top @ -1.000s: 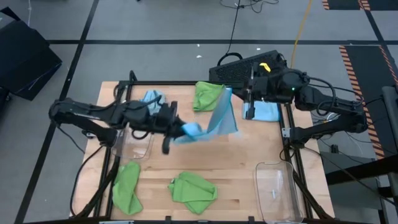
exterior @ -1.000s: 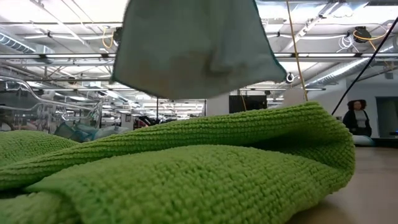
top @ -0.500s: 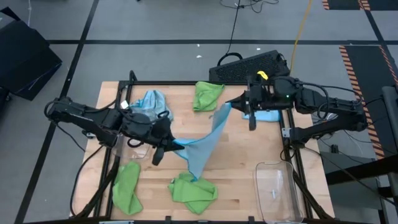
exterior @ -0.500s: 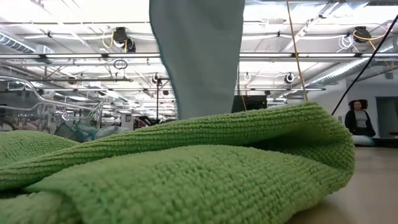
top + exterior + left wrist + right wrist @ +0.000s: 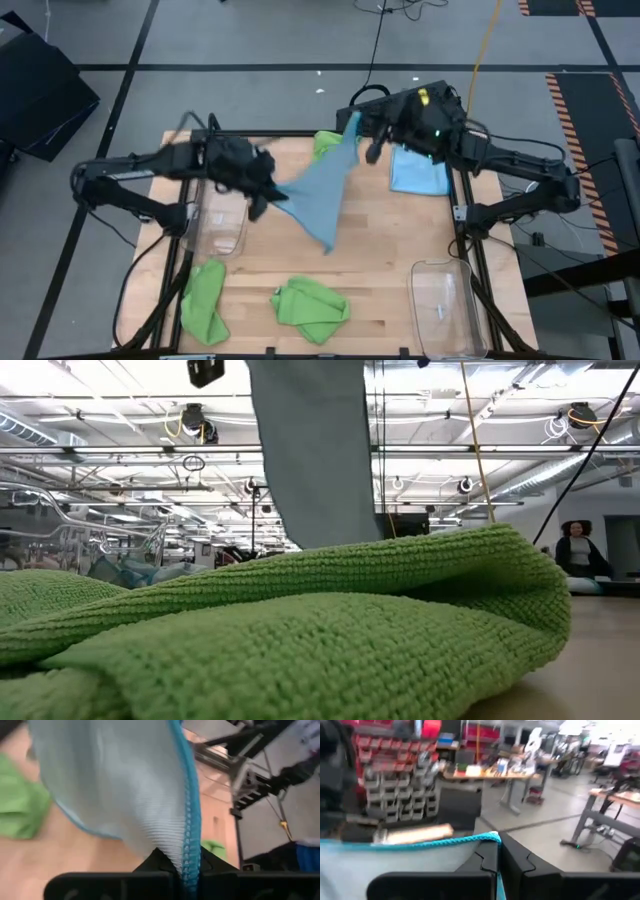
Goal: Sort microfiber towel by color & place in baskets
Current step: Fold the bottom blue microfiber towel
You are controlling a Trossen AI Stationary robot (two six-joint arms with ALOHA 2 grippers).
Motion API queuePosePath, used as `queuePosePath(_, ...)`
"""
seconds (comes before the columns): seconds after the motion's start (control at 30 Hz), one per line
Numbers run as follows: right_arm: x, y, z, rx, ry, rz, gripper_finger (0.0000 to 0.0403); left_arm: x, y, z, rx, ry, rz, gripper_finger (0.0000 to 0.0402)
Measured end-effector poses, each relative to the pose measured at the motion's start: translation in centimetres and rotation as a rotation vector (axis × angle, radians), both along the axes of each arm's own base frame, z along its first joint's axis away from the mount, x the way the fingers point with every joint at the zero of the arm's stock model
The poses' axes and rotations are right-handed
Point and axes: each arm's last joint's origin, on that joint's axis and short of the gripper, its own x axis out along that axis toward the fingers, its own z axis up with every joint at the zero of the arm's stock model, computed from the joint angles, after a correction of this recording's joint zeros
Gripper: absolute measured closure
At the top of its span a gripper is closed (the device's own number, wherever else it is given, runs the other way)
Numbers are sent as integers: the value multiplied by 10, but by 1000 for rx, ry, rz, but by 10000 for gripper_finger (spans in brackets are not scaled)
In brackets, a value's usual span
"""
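Both arms hold one light blue towel [image 5: 318, 196] stretched in the air above the table's upper middle — the left gripper [image 5: 262, 194] pinches its left corner, the right gripper [image 5: 352, 124] its top corner. Another blue towel [image 5: 418, 172] lies upper right; green towels [image 5: 311, 307] lie lower left. A clear basket [image 5: 446, 308] sits lower right.

Left gripper [image 5: 262, 192] is raised over the table's left-centre, arm reaching in from the left edge, fingers clamped on one corner of the blue towel [image 5: 318, 195]. Right gripper [image 5: 358, 128] is raised at the far edge, arm extended from the right, fingers clamped on the opposite corner.
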Motion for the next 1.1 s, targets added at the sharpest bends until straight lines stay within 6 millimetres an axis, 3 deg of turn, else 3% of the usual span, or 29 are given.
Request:
queuePosePath(0.17,-4,-23,17,-30,-73,-31,403,-29,27,37,-1,26,70,394)
queuePosePath(0.27,-7,-22,13,-26,-4,-16,403,-41,28,57,40,-12,73,394)
queuePosePath(0.37,-12,-13,1,38,136,8,403,-39,25,58,36,-15,65,394)
queuePosePath(0.5,-16,3,-18,165,314,44,403,-17,13,34,37,49,53,394)
queuePosePath(0.6,-18,18,-31,224,456,90,403,9,0,0,1,107,11,394)
queuePosePath(0.77,-27,46,-51,299,702,165,403,42,-34,-55,-138,187,-110,394)
queuePosePath(0.87,-35,60,-59,339,827,213,403,51,-56,-79,-205,288,-141,394)
queuePosePath(1.1,-48,87,-68,467,1006,455,403,69,-102,-97,-274,312,-219,394)
